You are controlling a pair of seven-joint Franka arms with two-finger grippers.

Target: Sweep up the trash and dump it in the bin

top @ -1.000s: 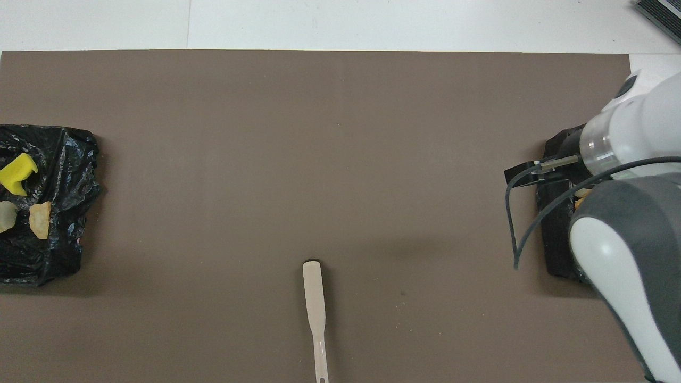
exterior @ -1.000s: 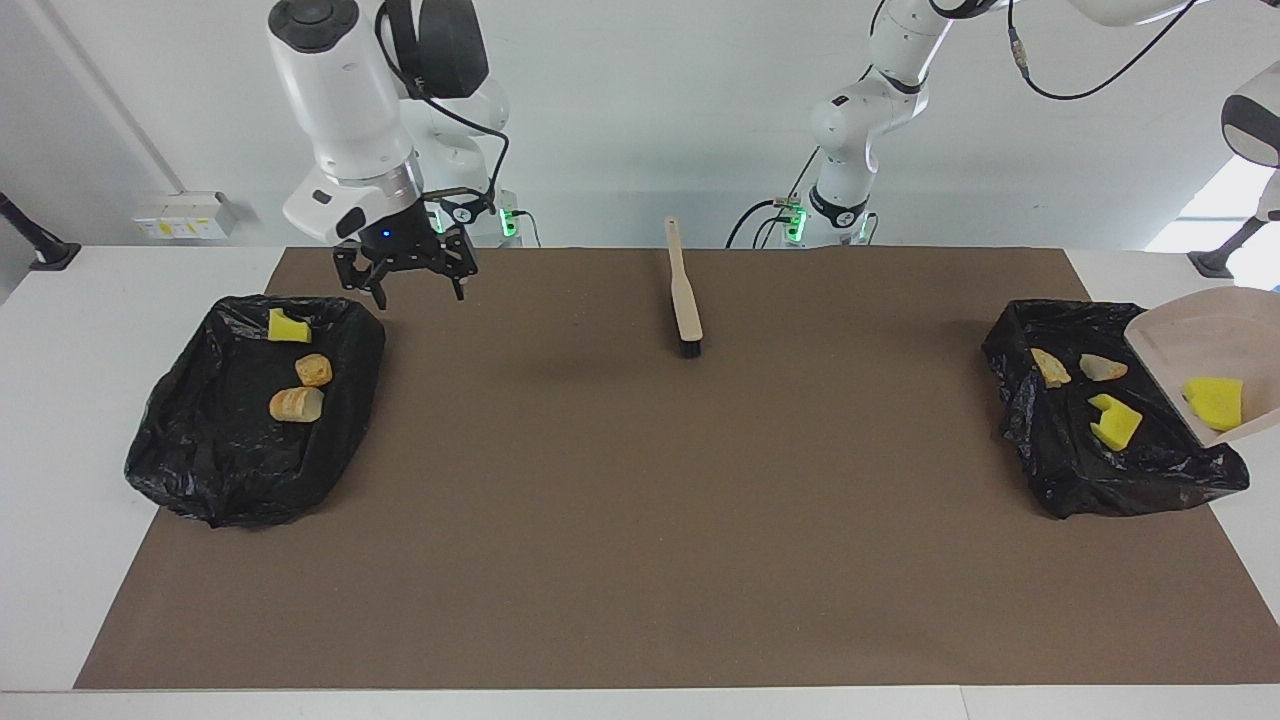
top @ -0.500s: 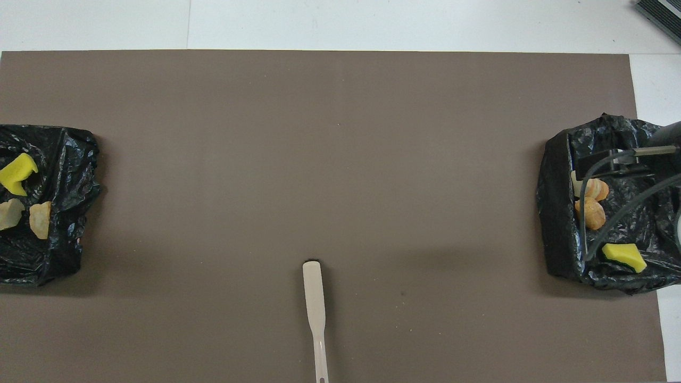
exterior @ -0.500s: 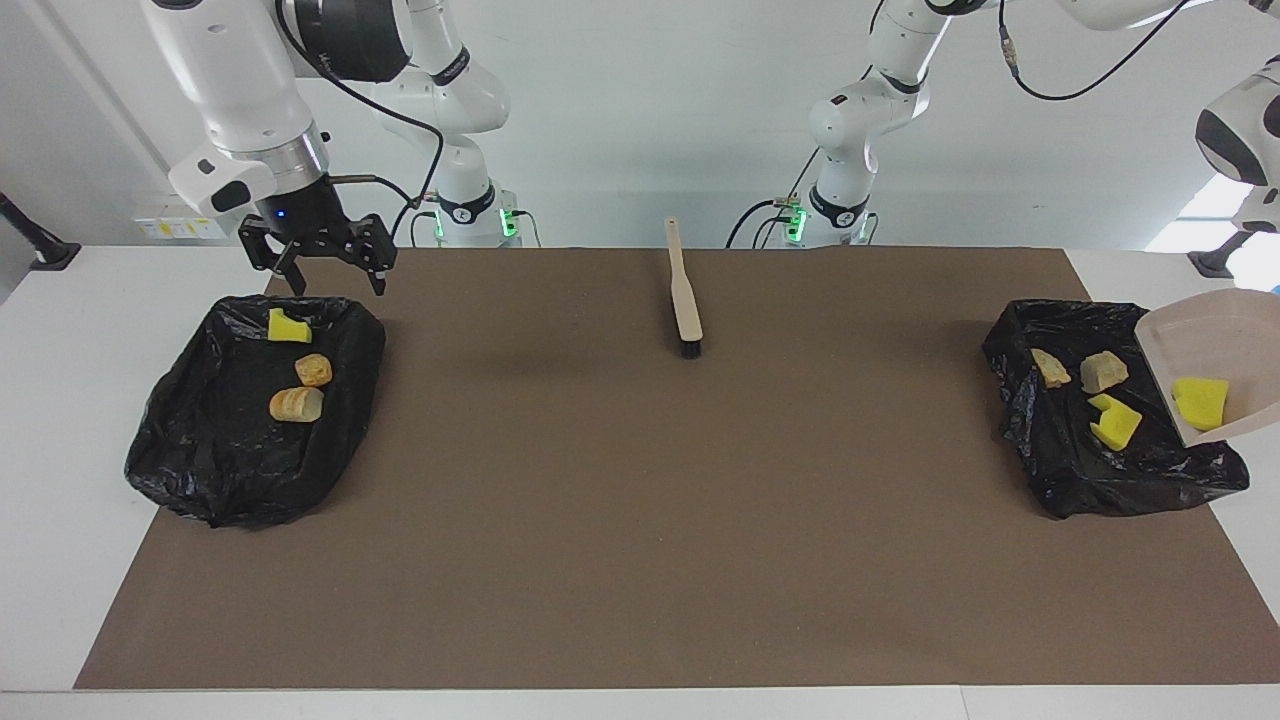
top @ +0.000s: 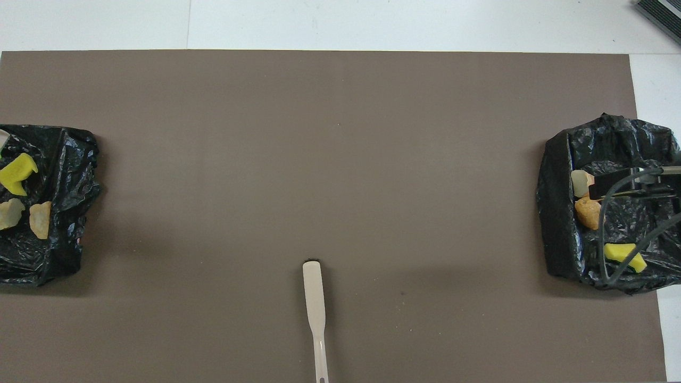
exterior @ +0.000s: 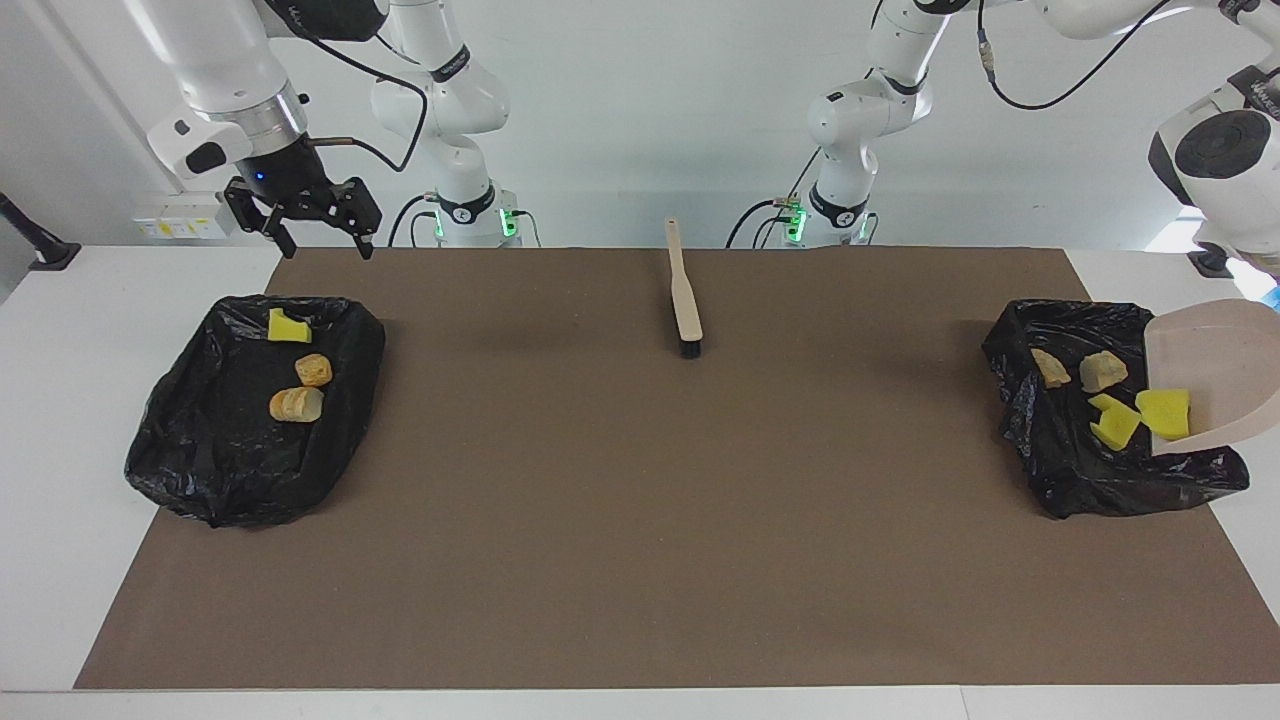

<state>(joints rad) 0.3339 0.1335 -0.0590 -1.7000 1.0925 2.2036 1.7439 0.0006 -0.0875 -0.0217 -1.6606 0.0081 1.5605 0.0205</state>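
Note:
A beige dustpan [exterior: 1215, 370] is raised and tilted over the black-bagged bin [exterior: 1060, 470] at the left arm's end. My left arm holds it from the view's edge, where the gripper itself barely shows. A yellow sponge chunk [exterior: 1165, 412] rests at the pan's lower lip, over the bin. In that bin lie two bread pieces [exterior: 1050, 367] [exterior: 1102, 370] and a yellow sponge [exterior: 1113, 422]. My right gripper [exterior: 318, 240] hangs open and empty, high above the robot-side rim of the other bin [exterior: 200, 470].
The other bin holds a yellow sponge [exterior: 288, 326] and two bread pieces [exterior: 313, 370] [exterior: 296, 404]. A beige brush [exterior: 685, 290] lies on the brown mat [exterior: 640, 520], near the robots at mid-table, bristles pointing away from them.
The right gripper has risen and swung toward its own end of the table. The dustpan has tipped further, and the sponge chunk has slid down to its lip.

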